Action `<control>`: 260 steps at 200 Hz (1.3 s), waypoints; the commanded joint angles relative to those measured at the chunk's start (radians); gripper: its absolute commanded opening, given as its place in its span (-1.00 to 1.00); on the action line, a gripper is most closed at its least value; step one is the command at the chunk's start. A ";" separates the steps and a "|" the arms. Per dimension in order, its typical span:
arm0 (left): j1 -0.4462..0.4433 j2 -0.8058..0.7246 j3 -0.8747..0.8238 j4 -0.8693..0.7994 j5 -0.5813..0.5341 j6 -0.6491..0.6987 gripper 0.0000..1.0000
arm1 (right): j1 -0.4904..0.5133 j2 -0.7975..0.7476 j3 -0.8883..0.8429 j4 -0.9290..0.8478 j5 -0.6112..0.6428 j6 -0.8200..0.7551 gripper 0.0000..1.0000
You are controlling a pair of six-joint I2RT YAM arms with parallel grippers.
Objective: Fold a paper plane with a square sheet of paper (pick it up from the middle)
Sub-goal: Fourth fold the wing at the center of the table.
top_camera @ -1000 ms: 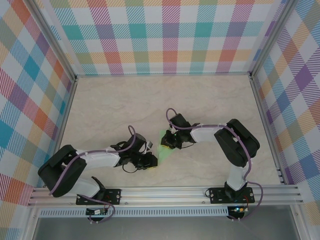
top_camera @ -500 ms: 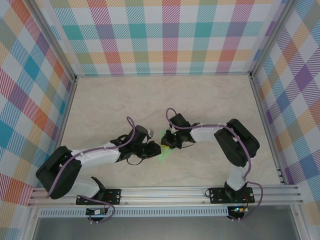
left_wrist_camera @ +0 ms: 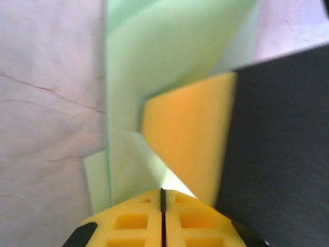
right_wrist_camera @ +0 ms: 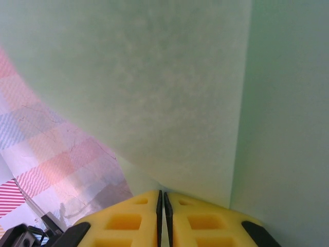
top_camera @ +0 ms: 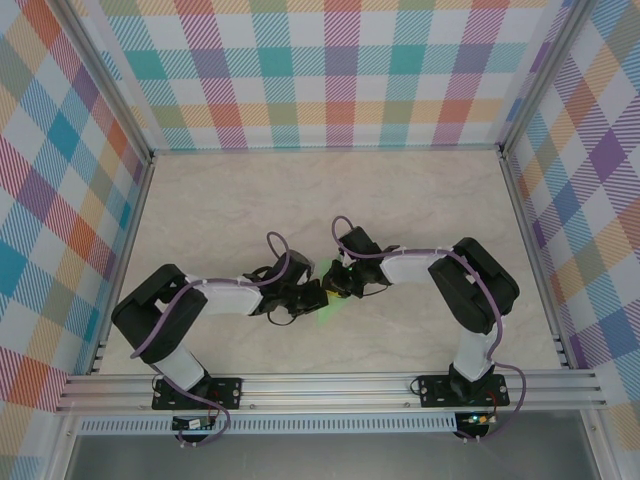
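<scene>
Green paper [left_wrist_camera: 175, 62], folded, nipped by closed left pincer [left_wrist_camera: 162, 193] and slightly open right pincer [right_wrist_camera: 161, 194], marbled table [top_camera: 300, 200], plaid walls [top_camera: 320, 70]

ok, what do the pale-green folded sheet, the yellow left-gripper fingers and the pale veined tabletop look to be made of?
Pale-green folded sheet: thin matte paper. It holds sharp straight creases and has no sheen.
Yellow left-gripper fingers: likely moulded or printed plastic, matte, with square pockets in the face.
Pale veined tabletop: marble look with thin reddish veins, smooth. Probably laminate or film rather than stone, but the look leaves that open.
</scene>
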 commanded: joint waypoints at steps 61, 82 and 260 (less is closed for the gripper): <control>-0.015 0.026 -0.118 -0.121 -0.137 -0.014 -0.99 | 0.001 0.027 0.048 -0.147 0.086 -0.047 -0.69; -0.019 0.011 -0.134 -0.126 -0.138 0.002 -1.00 | -0.012 -0.030 0.089 -0.177 0.097 -0.097 -0.68; -0.029 0.003 -0.120 -0.194 -0.156 0.067 -1.00 | -0.035 0.036 -0.017 0.043 0.074 -0.142 -0.92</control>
